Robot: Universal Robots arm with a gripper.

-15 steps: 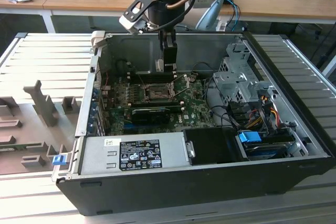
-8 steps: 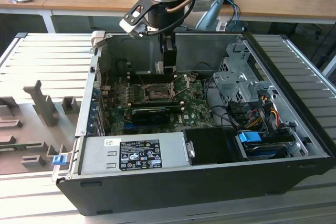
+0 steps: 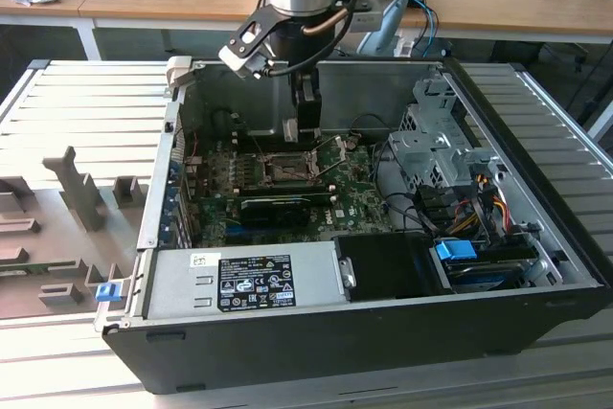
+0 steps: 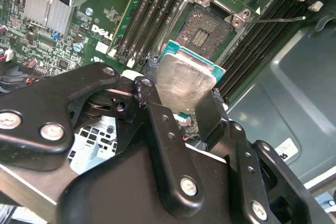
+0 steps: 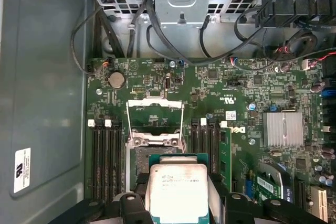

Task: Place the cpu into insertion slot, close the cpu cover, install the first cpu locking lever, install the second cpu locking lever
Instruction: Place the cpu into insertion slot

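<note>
Currently in the jaws: the cpu (image 4: 185,80), clamped by two opposite edges, metal face toward both wrist cameras.
cpu's place: hanging over the green circuit board (image 5: 236,93), just short of the insertion slot (image 4: 206,34) and apart from it.
insertion slot: open and bare, nothing seated.
cpu cover (image 5: 155,103): swung up, standing open beyond the slot.
locking lever (image 4: 278,19): one thin wire rod juts free beside the slot.
done: cpu in the grip and near the slot, as I judge it.
left: seating the cpu, closing the cover, both levers.
</note>
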